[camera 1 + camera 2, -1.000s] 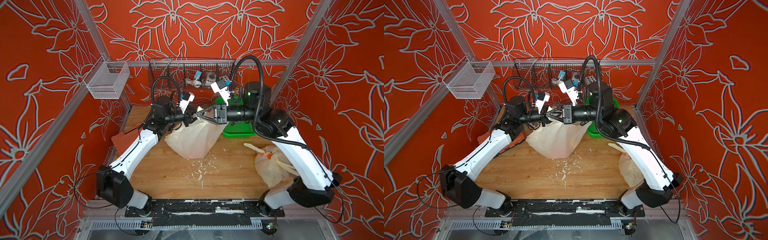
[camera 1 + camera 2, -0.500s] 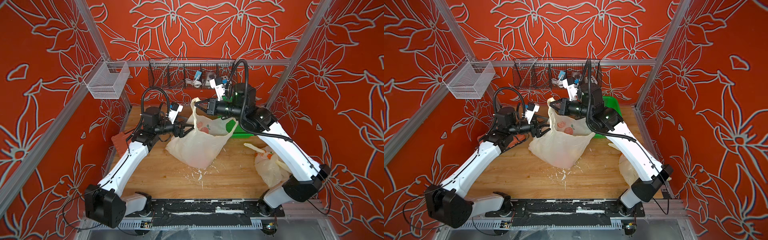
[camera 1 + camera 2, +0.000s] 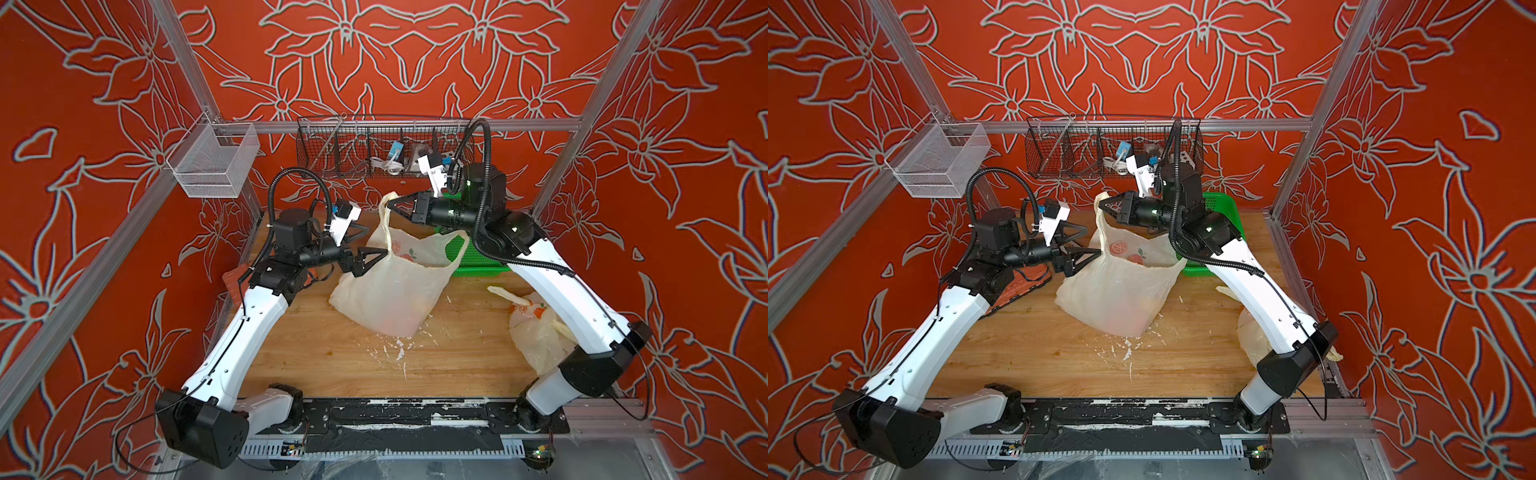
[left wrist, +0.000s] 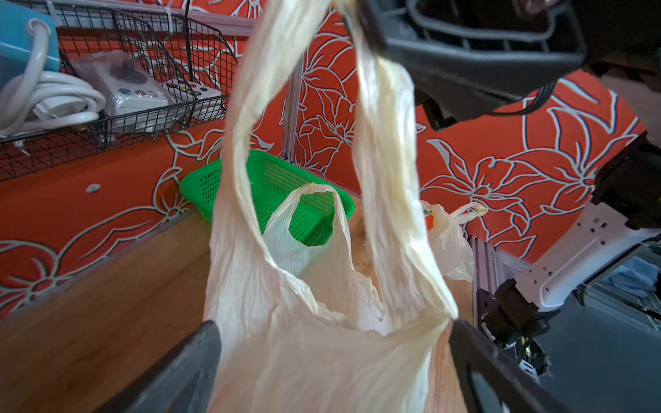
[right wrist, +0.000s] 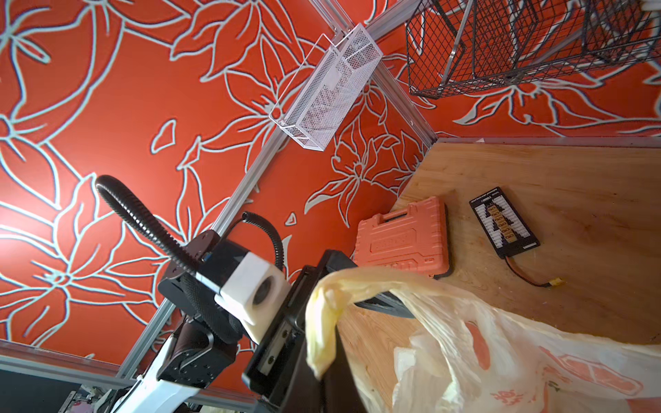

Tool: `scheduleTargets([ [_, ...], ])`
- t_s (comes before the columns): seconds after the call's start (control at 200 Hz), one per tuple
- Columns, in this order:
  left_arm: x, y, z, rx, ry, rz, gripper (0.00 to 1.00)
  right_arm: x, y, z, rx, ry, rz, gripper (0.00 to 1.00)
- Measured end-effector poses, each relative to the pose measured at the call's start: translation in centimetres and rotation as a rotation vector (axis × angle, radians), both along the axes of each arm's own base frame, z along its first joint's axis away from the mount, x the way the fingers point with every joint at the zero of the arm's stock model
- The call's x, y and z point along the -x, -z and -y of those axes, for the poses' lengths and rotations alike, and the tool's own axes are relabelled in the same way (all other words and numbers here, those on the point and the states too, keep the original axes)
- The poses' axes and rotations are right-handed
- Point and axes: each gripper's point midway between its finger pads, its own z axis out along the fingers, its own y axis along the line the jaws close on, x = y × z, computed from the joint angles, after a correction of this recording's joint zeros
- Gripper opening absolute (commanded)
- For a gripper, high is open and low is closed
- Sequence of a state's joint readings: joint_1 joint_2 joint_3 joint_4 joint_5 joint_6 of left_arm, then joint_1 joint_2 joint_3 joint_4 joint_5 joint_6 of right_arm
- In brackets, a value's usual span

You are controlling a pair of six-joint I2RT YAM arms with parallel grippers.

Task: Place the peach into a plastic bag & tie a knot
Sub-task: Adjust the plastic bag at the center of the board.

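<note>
"So, where was the plastic bag [image 3: 390, 291]?"

"Middle of the frame in both top views, its bottom resting on the bench [image 3: 332, 357], its mouth open and sagging."

"And the right fingers [image 3: 392, 202]?"

"Clenched on the top of one handle loop [image 3: 385, 224], holding it stretched up above the bag, toward the upper middle of the frame. The other loop [image 4: 307, 203] drooped low toward the green basket [image 3: 482, 268] behind, so the two were apart and untied."

"Left fingers [image 3: 370, 255]?"

"Spread wide and released at the bag's left edge. In the left wrist view the bag's body sat between them, close against both, but they gripped nothing."

"The peach?"

"I couldn't tell. A pinkish tint showed through the plastic low in the bag, but the bag also carried orange fruit prints."

"Any knot?"

"One knot [image 3: 524, 301], on a second bag [image 3: 536, 336] lying at the right of the frame, partly under the right arm, with cream loop ends sticking out. It was well apart from the open bag."

"Anything else?"

"White scraps [image 3: 399, 349] lay on the bench just below the open bag."
</note>
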State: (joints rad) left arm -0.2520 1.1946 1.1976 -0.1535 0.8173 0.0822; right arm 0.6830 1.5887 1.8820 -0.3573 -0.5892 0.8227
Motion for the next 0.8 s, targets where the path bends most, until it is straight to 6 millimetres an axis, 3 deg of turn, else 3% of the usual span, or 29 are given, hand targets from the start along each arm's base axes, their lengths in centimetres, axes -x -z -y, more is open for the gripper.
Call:
scheduleTargets([
  [0.145, -0.3, -0.2, 0.6, 0.015, -0.011, 0.052, 1.0, 0.1, 0.0, -0.2, -0.005, -0.008, -0.003, 0.0],
  [0.405, 0.3, -1.1, -1.7, 0.007, -0.076, 0.112, 1.0, 0.0, -0.1, 0.0, -0.005, -0.005, -0.001, 0.0],
  [0.605, 0.8, -0.7, 0.2, 0.005, 0.009, 0.109, 1.0, 0.2, 0.3, -0.2, -0.009, -0.025, -0.012, 0.0],
  [0.796, -0.9, 0.0, 0.7, -0.014, -0.005, 0.113, 1.0, 0.7, 1.4, -0.3, -0.003, -0.043, -0.042, 0.0],
])
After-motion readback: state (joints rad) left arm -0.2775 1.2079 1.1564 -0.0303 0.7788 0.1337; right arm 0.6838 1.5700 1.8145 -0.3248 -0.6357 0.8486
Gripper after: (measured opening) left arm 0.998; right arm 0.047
